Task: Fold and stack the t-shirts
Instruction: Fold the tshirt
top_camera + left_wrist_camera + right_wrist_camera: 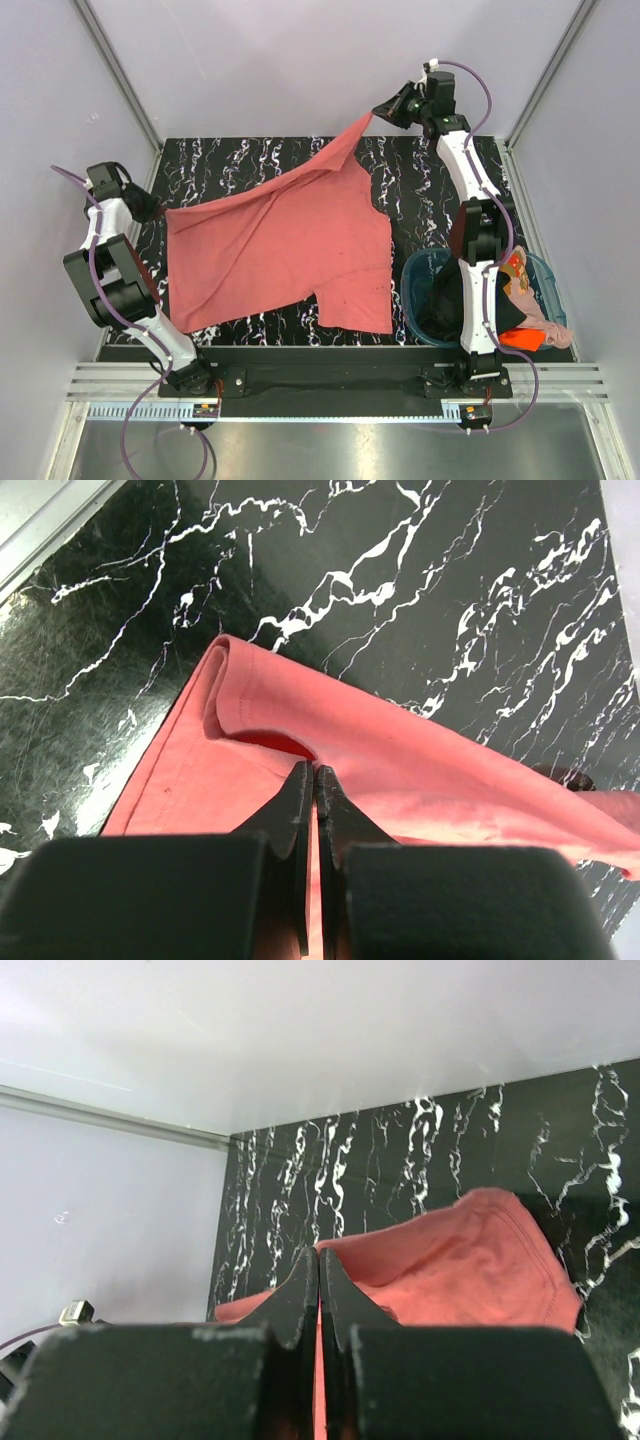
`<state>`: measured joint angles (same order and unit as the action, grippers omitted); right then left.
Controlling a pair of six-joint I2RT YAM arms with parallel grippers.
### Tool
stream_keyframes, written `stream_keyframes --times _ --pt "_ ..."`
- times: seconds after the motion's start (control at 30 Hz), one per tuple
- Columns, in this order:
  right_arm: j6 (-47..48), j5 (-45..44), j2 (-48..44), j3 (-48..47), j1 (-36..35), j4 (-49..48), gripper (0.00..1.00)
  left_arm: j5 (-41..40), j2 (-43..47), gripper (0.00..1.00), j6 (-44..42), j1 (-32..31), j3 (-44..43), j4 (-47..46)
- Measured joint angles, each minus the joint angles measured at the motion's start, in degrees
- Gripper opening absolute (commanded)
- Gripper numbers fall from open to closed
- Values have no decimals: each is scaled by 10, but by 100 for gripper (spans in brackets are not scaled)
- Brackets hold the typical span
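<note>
Two black fingers of the left gripper (315, 775) fill the bottom of its wrist view. They are pressed tightly together, with a fold of the salmon-red t-shirt (430, 770) pinched between them. Just beyond the fingertips the shirt's hemmed edge curls up into a small loop. Past that lies the black table (420, 600) with its white marble veins.

The right gripper (319, 1257) is likewise clenched on the same shirt, and a strip of salmon cloth shows in the slit between its fingers. Ahead of its tips and to their right, the fabric rises in a soft mound.

From above, the right gripper is raised at the far side of the table, holding a pointed corner of the shirt off the surface. From there the cloth slopes down in a long ridge to the left gripper, which grips the shirt's opposite corner low at the table's left edge. The rest of the shirt lies spread on the table between the two arms.

Well behind the right gripper, beside that arm's base, stands a round teal basket (413, 290). It holds a black t-shirt (440, 300), while an orange t-shirt (520, 339) and a pale pink t-shirt (540, 315) drape over its rim.
</note>
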<state>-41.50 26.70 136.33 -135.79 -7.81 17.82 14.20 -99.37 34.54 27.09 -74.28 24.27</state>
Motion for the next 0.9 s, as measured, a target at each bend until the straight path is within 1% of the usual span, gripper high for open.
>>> stream_keyframes --times 0.33,0.47,0.63,0.77,0.83,0.9 --pt "-33 4 32 5 0 -98 0 1 -1 0 3 -3 -4 -25" --pt "-51 4 61 3 0 -142 0 -12 -15 0 11 -11 -29 -29" --pt "-80 -2 104 7 0 -219 0 -30 -37 0 32 -29 -37 -65" --pt "-79 -35 108 24 0 -271 0 -42 -57 0 52 -54 -42 -107" --pt "-71 -59 109 13 0 -284 0 -45 -82 0 63 -72 -71 -118" --pt "-63 -81 126 -34 1 -285 0 -47 -119 0 72 -89 -119 -126"
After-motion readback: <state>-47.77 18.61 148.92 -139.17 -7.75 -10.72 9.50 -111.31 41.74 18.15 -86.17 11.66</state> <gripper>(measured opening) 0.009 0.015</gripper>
